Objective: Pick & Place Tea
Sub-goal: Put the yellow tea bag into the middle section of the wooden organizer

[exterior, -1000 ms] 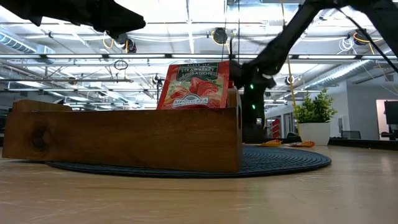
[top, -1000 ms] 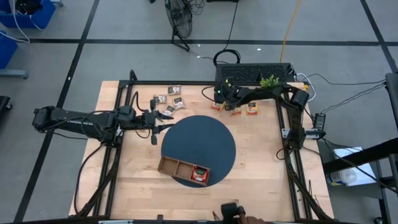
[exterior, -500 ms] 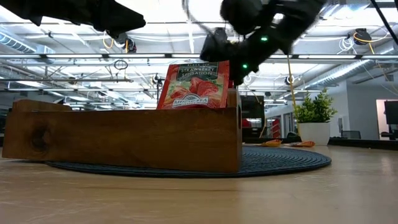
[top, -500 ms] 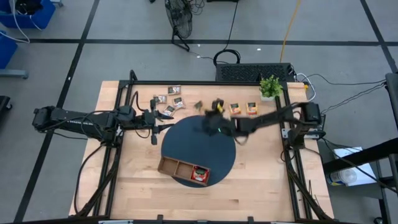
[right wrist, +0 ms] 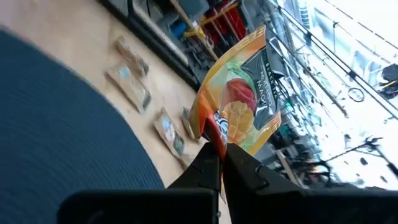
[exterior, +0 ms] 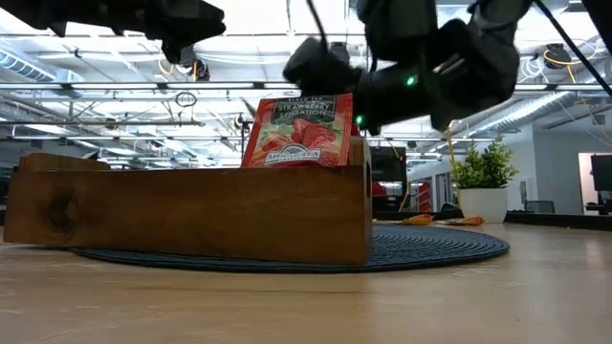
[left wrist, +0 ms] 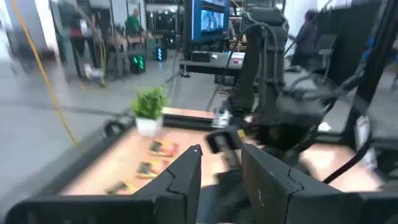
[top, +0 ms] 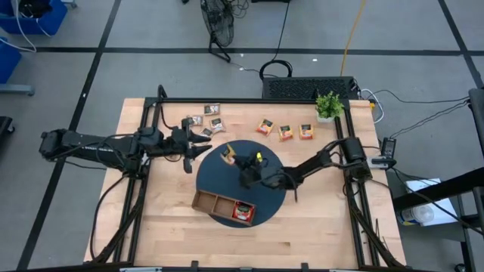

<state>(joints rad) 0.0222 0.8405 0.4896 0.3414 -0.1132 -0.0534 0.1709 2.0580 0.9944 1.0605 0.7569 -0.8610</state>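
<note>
From the high view I've got the right gripper (top: 229, 156) over the upper part of the dark round mat (top: 257, 151) at frame centre, jaws pinched shut on an orange sachet (top: 226, 156). The wooden tray (top: 208, 202) sits lower centre with a red sachet (top: 242, 211) in its right-hand compartment. The left gripper (top: 206, 140) waits left of centre by the brown sachets (top: 213, 121); its jaws are part open and empty.

The low view shows that red sachet (exterior: 299, 131) standing upright, which the overhead hides.

The right wrist view shows my grip is only on one bottom corner of the orange sachet (right wrist: 239, 112). It could twist or slip, and I reckon it might land in the wrong compartment.
</note>
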